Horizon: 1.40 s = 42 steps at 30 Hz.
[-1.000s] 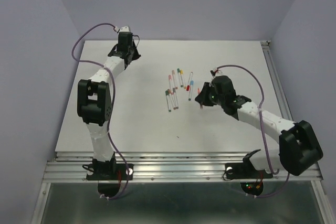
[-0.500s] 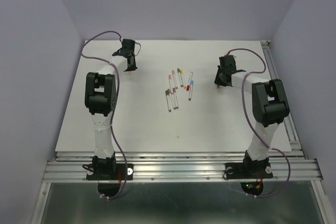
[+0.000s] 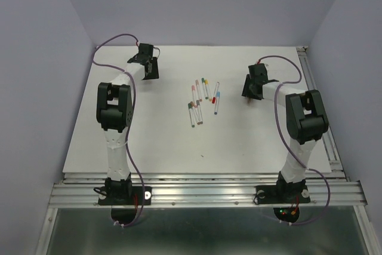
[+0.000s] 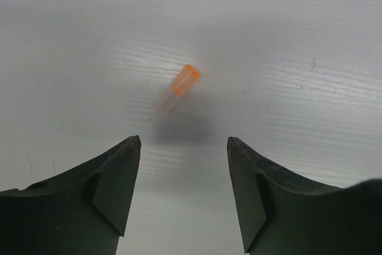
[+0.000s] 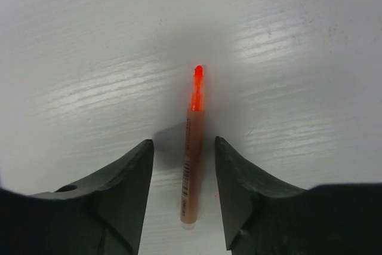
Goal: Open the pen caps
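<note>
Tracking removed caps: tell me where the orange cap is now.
Left wrist view: the orange cap, blurred, is just ahead of the open left gripper, over the far-left table.

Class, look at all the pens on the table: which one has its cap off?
The lone pen beneath the right hand: its orange tip is bare. The clustered pens farther left all show capped, coloured ends.

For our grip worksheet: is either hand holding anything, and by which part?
Nothing is held. The left hand is open, the orange cap clear of its fingers; the right hand is open, the uncapped orange pen between its fingers, touching neither.
</note>
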Motion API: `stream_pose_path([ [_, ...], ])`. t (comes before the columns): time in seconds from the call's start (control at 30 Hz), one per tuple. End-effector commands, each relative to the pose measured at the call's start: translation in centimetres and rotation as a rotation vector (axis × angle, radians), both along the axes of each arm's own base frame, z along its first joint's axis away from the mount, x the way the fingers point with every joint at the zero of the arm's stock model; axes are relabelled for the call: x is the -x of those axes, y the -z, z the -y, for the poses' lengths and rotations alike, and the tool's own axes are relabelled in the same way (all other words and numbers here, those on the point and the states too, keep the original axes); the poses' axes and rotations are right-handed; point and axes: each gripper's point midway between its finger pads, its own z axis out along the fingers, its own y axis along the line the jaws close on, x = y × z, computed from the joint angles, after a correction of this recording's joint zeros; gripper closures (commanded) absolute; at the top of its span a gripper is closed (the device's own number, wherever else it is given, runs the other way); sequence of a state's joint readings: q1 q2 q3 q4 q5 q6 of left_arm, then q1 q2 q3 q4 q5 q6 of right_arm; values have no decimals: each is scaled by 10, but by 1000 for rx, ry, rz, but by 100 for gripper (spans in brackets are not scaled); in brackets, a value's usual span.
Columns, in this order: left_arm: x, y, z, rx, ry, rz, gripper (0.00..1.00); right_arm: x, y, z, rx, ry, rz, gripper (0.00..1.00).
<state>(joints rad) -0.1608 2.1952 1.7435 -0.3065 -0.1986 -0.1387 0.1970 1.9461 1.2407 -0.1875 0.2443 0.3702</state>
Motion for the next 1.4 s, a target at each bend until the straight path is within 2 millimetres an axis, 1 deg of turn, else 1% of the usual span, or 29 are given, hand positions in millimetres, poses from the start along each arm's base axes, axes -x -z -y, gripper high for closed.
stream_pose_path([
  [0.0,-4,-21,-2,17,6,49,28,2,-14,1,11,-8,10,47],
  [0.03,-3,-24,-1,28,16,53,22,3,-15,0,8,-11,6,46],
  [0.07,-4,-27,0,33,21,64,18,3,-19,0,7,-15,15,40],
  [0.13,-3,-30,1,45,29,70,13,3,-24,0,7,-20,20,34],
  [0.17,-2,-35,5,61,42,79,12,4,-26,2,13,-17,20,22],
  [0.2,-2,-39,6,67,51,86,9,1,-36,4,26,-7,39,15],
  [0.3,1,-63,12,96,73,141,1,2,-50,6,38,-20,57,0],
  [0.33,3,-70,13,104,76,159,1,2,-56,5,38,-24,68,0],
  [0.4,9,-95,17,137,88,218,1,2,-74,-2,10,-66,112,0],
  [0.43,15,-96,17,147,85,220,1,3,-81,-6,-9,-83,128,0],
  [0.47,21,-117,20,176,88,261,1,4,-94,-11,-34,-104,160,0],
  [0.5,23,-128,22,194,91,290,1,7,-98,-20,-72,-137,169,0],
  [0.53,34,-122,23,206,95,280,1,9,-106,-24,-95,-151,184,0],
  [0.57,43,-147,25,234,91,336,1,16,-114,-28,-117,-165,201,0],
  [0.6,48,-156,25,249,83,371,1,20,-120,-31,-127,-172,214,0],
  [0.63,66,-160,22,256,70,385,1,24,-125,-42,-128,-202,229,0],
  [0.67,75,-162,21,272,60,398,1,30,-128,-49,-129,-219,236,0],
  [0.7,80,-169,17,289,23,434,1,39,-135,-65,-124,-243,252,0],
  [0.77,100,-171,12,292,3,458,1,49,-139,-80,-106,-267,254,0],
  [0.83,108,-177,8,297,-16,478,1,59,-143,-99,-78,-266,266,0],
  [0.93,121,-186,8,325,-21,498,1,66,-141,-115,-63,-242,267,0],
  [0.97,128,-187,8,336,-23,505,1,70,-138,-127,-72,-244,257,0],
  [1.03,135,-183,7,352,-42,503,1,72,-129,-135,-40,-225,241,0],
  [1.1,143,-185,9,372,-35,510,1,72,-120,-137,-21,-200,222,0],
  [1.13,147,-178,10,377,-31,495,1,72,-116,-135,3,-181,208,0],
  [1.17,150,-179,11,384,-31,500,1,69,-105,-136,19,-175,180,0],
  [1.2,153,-174,11,387,-29,493,1,68,-101,-136,25,-162,171,0],
  [1.27,156,-174,11,388,-28,497,1,68,-87,-134,54,-149,125,0],
  [1.37,158,-173,8,379,-33,499,1,62,-70,-140,68,-157,92,0],
])
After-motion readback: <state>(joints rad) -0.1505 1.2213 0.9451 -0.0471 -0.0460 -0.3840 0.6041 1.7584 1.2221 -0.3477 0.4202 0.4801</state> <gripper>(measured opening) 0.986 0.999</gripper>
